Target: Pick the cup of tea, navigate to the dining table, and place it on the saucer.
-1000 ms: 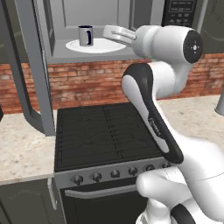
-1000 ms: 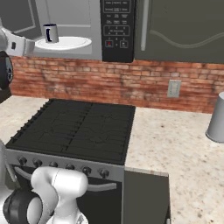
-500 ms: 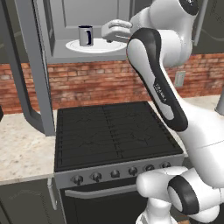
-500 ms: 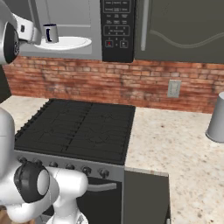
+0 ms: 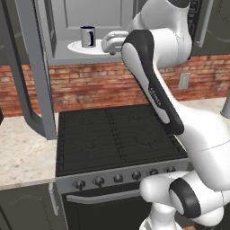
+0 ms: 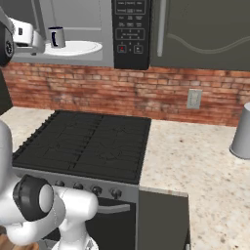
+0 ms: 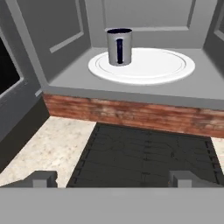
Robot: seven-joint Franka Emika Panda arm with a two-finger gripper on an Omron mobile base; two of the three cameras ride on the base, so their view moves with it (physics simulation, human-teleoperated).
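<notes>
My gripper (image 7: 112,178) has its jaws wide apart and holds nothing. The cup of tea (image 7: 119,46), grey with a dark rim and handle, stands upright on the white round plate (image 7: 151,70) inside the open microwave (image 5: 67,36). Since before, my hand came closer to this plate.

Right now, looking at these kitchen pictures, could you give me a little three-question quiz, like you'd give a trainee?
1. True or false: the cup of tea stands on a white round turntable inside the open microwave.
2. Which way does the cup's dark handle face in the hand view? A) toward the camera B) away from it C) to the left
3. Fill in: below the microwave sits a black ____ with a row of knobs.

Key
1. True.
2. A.
3. Stove. The gripper is apart from the cup, its fingertips spread wide and holding nothing.
</notes>
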